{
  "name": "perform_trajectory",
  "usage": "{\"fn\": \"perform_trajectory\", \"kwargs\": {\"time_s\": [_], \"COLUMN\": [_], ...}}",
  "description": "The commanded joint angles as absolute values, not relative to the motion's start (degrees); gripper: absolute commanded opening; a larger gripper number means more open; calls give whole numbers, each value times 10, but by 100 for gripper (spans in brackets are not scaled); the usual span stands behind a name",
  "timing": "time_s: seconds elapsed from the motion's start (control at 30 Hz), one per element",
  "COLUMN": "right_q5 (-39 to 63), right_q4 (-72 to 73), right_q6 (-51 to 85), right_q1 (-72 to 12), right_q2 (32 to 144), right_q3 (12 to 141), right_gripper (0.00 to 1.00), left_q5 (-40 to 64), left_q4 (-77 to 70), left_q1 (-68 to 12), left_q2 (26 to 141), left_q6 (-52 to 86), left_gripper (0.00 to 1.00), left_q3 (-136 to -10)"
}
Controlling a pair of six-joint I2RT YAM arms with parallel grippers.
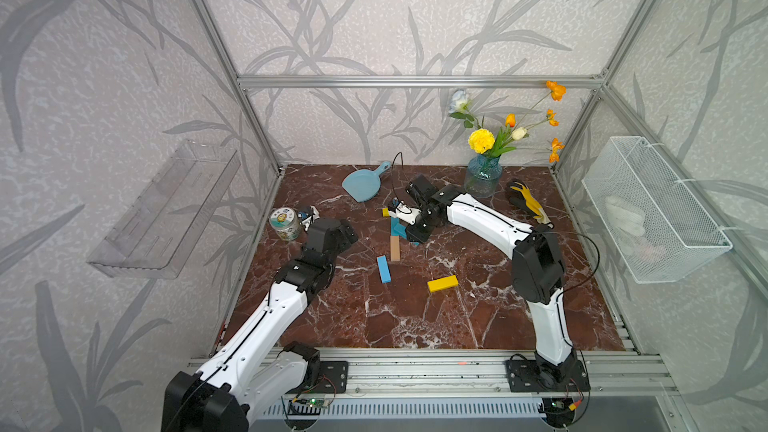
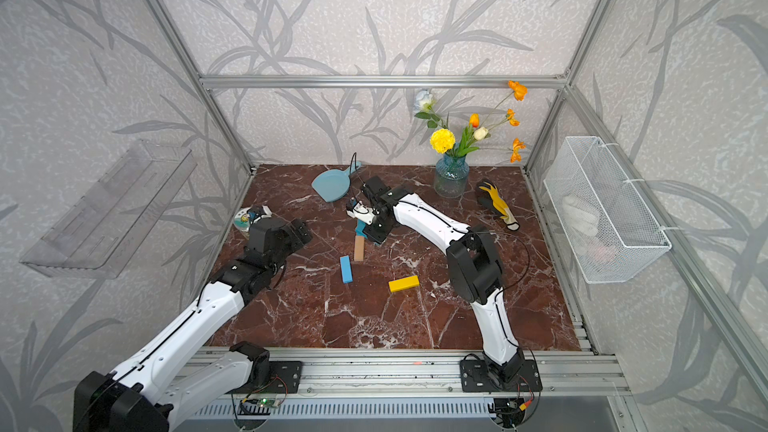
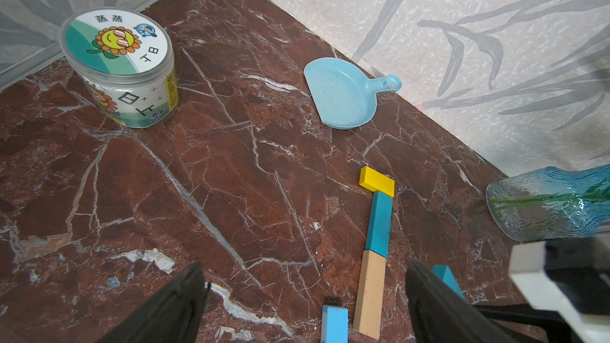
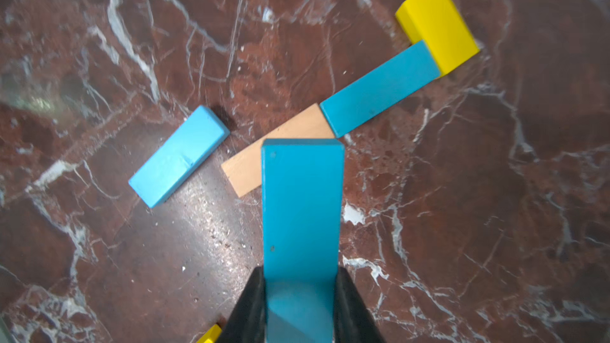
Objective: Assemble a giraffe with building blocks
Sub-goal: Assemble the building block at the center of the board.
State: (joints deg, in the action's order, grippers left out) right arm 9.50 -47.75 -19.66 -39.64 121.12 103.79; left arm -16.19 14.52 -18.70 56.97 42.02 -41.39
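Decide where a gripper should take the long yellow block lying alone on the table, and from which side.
Take the long yellow block at mid-length, across its two long sides, coming straight down from above. It lies flat with nothing touching it, and those sides are parallel.

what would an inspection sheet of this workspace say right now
surface: marble top, blocks and clutter on it
job's things: short yellow block, teal block and tan block lie end to end in a line; light-blue block and long yellow block lie loose; second teal block held near the tan one
clutter: dustpan, jar, vase, glove
grippers: left gripper open, empty; right gripper shut on second teal block
cables: black cable loops above the right wrist
surroundings: wire basket and clear shelf on the side walls
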Motion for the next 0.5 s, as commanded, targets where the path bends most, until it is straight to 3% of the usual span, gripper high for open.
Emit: {"fn": "perform_trajectory", "kwargs": {"time_s": [0.0, 0.2, 0.33, 0.47], "right_q5": [98, 75, 37, 38], "right_q4": [-452, -507, -465, -481], "right_q6": [-237, -275, -296, -388], "right_q1": [-391, -391, -392, -392], "right_q2": [1191, 1223, 1202, 1208], "right_q3": [999, 1027, 987, 974], "right_gripper": [0, 0, 0, 0], "left_q5": [-163, -162, -164, -161], "left_q4": [141, 141, 142, 140], "left_q1": [-188, -188, -188, -188], "left_q2": [566, 568, 565, 565], "left_q6": [412, 411, 410, 410], "left_gripper": [95, 95, 95, 95], "left_q3": [-408, -409, -408, -408]}}
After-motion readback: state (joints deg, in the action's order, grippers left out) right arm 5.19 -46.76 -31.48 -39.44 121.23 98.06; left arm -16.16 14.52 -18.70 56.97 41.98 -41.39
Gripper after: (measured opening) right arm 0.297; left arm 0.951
